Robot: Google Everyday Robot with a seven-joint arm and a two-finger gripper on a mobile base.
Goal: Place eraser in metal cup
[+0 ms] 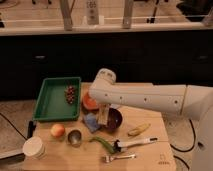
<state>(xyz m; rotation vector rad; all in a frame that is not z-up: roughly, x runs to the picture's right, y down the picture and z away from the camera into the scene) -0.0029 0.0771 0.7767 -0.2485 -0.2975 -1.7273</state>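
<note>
The eraser (103, 116) is a tan block standing on end just under the wrist of my white arm, which reaches in from the right. My gripper (103, 111) hangs there, partly open, above the spot where a blue cloth (91, 123) meets the dark maroon bowl (116, 120). The metal cup (75, 136), short and silver-grey, stands on the wooden table to the lower left of the gripper, beside an orange fruit (57, 131). Cup and eraser are well apart.
A green tray (50, 102) with dark grapes (70, 94) sits at the left. An orange object (90, 103) lies under the arm. A white paper cup (34, 148), a yellow banana piece (138, 130), a green pepper (103, 142), a white-handled tool (135, 143) and a fork (120, 158) occupy the front.
</note>
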